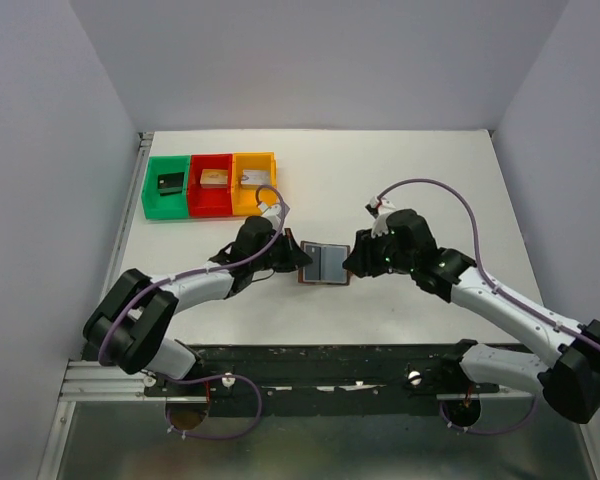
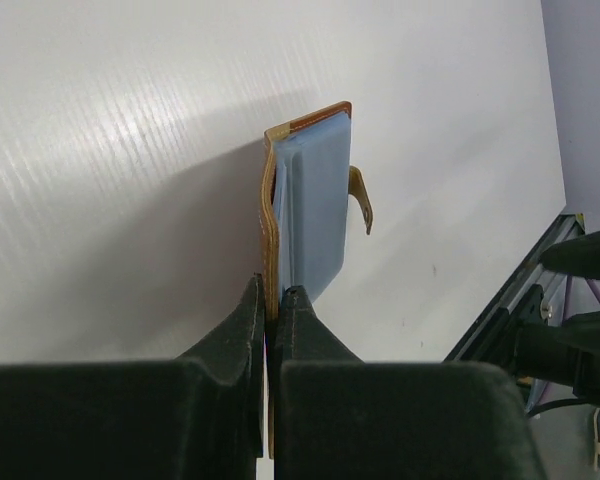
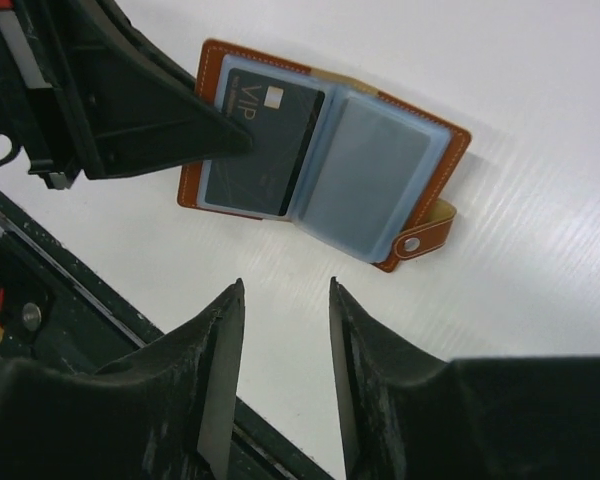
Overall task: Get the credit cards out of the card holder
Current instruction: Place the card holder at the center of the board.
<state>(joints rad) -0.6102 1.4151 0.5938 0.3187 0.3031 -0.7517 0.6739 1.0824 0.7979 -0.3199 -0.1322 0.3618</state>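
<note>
The brown leather card holder [image 1: 325,264] is held open above the white table between both arms, its pale blue sleeves facing up. My left gripper [image 2: 272,292] is shut on the card holder's [image 2: 315,210] brown left cover edge. A black credit card [image 3: 265,150] marked VIP sits in the left sleeve of the card holder [image 3: 390,175]; the right sleeve looks pale and blank. My right gripper [image 3: 285,285] hovers open just off the holder's near edge, with nothing between its fingers. Any other credit cards are hidden.
Green [image 1: 167,186], red [image 1: 211,183] and orange [image 1: 254,180] bins stand in a row at the back left, each with a small block inside. The snap strap [image 3: 420,240] sticks out from the holder's right side. The dark table rail [image 3: 40,300] runs close below.
</note>
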